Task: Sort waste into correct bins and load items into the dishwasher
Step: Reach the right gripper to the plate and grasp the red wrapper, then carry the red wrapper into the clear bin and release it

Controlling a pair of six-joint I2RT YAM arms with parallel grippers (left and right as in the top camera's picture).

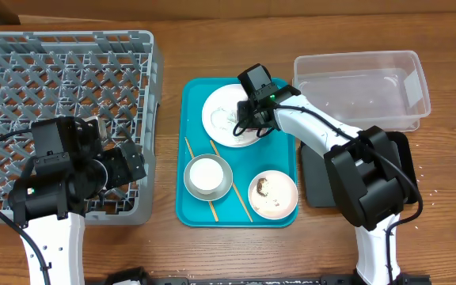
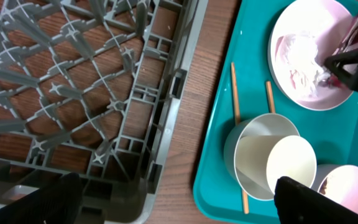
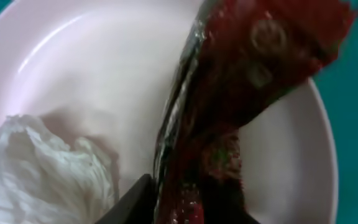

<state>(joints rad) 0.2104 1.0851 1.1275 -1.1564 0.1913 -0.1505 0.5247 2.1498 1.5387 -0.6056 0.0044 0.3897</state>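
Where the table's left edge meets its far edge, we see the grey dish rack (image 1: 62,71), the wood showing through its lattice floor. The left fingers (image 2: 316,202) hover over the rack's near-right corner. They are spread wide, and we see nothing gripped between them.

Just right of the rack, in the middle of the table, lies the teal tray (image 1: 192,210). Two wooden chopsticks (image 2: 234,93) lie slanting on it. A grey metal bowl (image 2: 260,124) on the tray's near-left part covers a stretch of each, and a white cup (image 2: 291,165) sits inside that bowl.

On the tray's far part rests the round white plate (image 1: 216,107), with a crumpled white tissue (image 3: 42,174) lying on it. The right fingers (image 2: 353,65) are low over the plate, beside the tissue. They are closing on the shiny red wrapper (image 3: 253,87), which still rests on the plate.

At the tray's near-right corner stands a pinkish bowl (image 1: 285,203) with a brown food lump (image 1: 262,188) inside.

Right of the teal tray lies the black tray (image 1: 315,178), largely covered by the right arm (image 1: 370,174). Behind it, toward the table's far-right corner, stands the clear plastic tub (image 1: 362,95).
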